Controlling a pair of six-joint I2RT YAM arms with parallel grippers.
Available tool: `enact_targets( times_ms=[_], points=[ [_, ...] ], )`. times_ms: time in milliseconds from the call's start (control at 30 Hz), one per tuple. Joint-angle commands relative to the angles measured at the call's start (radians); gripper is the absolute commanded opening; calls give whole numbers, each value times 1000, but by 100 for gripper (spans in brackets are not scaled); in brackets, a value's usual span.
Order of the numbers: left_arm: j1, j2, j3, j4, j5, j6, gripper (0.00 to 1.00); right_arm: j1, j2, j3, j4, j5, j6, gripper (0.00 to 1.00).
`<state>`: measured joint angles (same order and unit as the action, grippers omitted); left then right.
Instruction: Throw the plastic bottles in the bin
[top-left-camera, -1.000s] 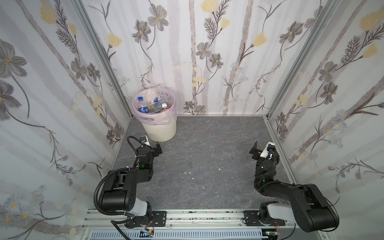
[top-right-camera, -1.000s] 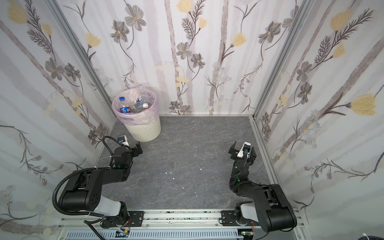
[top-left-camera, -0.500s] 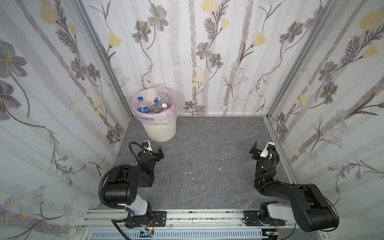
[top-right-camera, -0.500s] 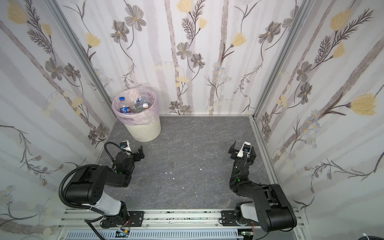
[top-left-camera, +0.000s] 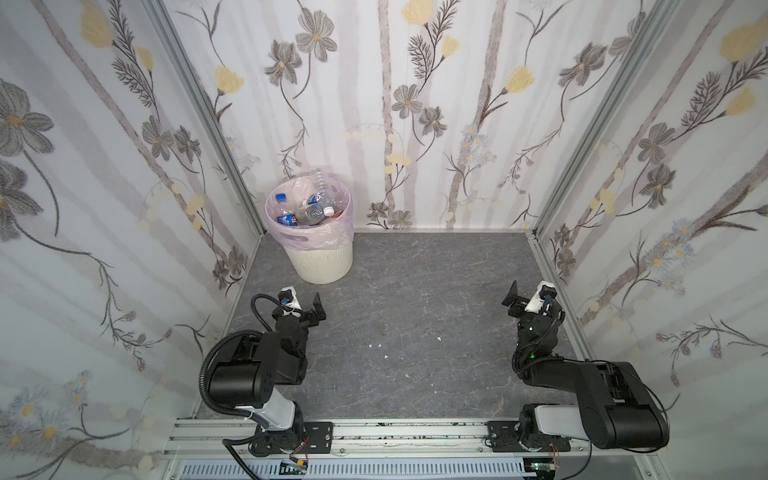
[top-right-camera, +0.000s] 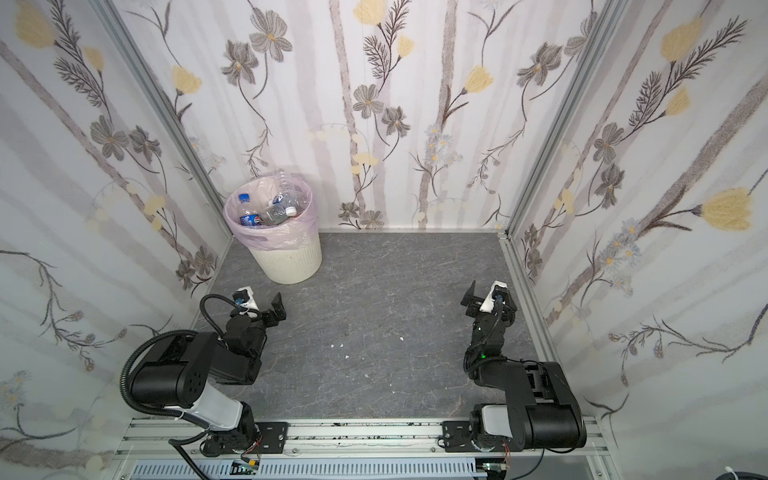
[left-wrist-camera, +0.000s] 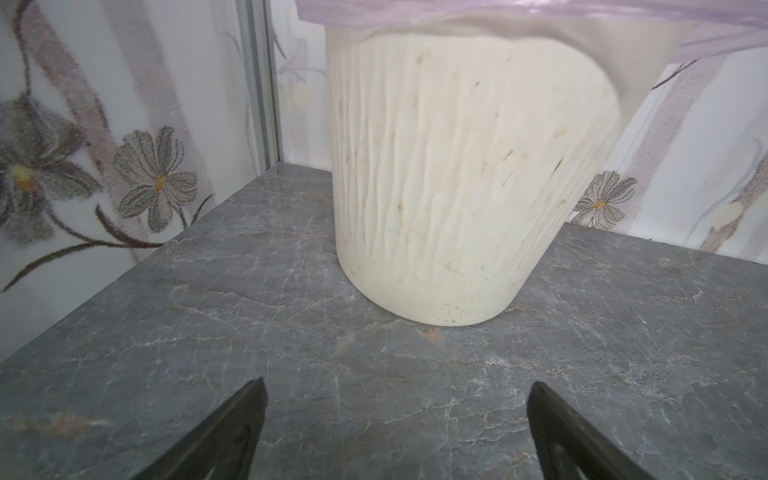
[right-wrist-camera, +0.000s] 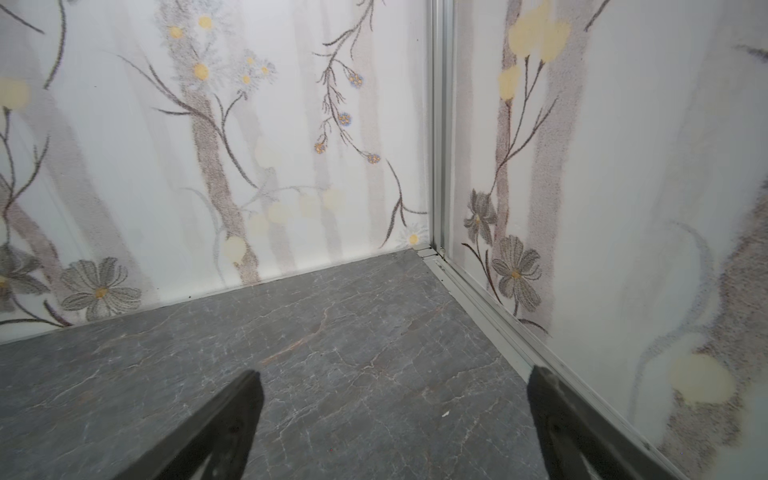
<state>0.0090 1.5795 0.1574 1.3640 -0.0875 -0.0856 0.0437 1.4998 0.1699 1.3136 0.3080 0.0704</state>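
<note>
Two end effectors are in view, each with its jaws spread wide and nothing held between them. The left end effector (top-left-camera: 303, 309) (top-right-camera: 266, 313) (left-wrist-camera: 397, 388) is held low over the near left part of the counter (top-left-camera: 415, 291) and is pointed toward the bin (top-left-camera: 320, 262), near it but clearly apart from it. In the left wrist view its two dark fingers (left-wrist-camera: 232, 432) frame a bare strip of grey marbled surface, and the bin's ribbed cream wall (left-wrist-camera: 457, 187) is seen beyond them, untouched. The right end effector (top-left-camera: 530, 301) (top-right-camera: 486, 301) (right-wrist-camera: 395, 374) is held low at the right side, close to the right wall and turned toward the far right corner. In its wrist view only bare counter (right-wrist-camera: 332, 332) is seen between the fingers (right-wrist-camera: 224, 436), with the aluminium corner post (right-wrist-camera: 440, 124) beyond.

The bin (top-right-camera: 291, 262) stands upright in the far left corner of the counter, close to both walls. A translucent pink bag (top-left-camera: 307, 239) (left-wrist-camera: 540, 12) is folded over its rim. The plastic bottles (top-left-camera: 309, 210) (top-right-camera: 270, 212) that can be seen all lie inside the bin: clear ones with blue labels, with a blue cap and a white cap among them, and one clear bottle standing up past the far rim.

A few small white specks (top-left-camera: 378, 345) are scattered on the middle of the counter. Both arm bases are mounted on a metal rail (top-left-camera: 407, 432) along the near edge, and floral wallpaper (top-left-camera: 415, 104) covers the three surrounding walls.
</note>
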Motion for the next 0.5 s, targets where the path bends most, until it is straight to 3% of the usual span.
enact_targets(
  times_ms=[0, 133, 467],
  points=[
    [11, 13, 12, 116, 19, -23, 100, -2, -6, 12, 8, -33, 10, 100],
    [-27, 9, 56, 31, -58, 2, 100, 1, 2, 9, 29, -32, 4, 100],
    [-37, 7, 56, 29, -67, 9, 100, 1, 2, 8, 28, -31, 4, 100]
  ],
)
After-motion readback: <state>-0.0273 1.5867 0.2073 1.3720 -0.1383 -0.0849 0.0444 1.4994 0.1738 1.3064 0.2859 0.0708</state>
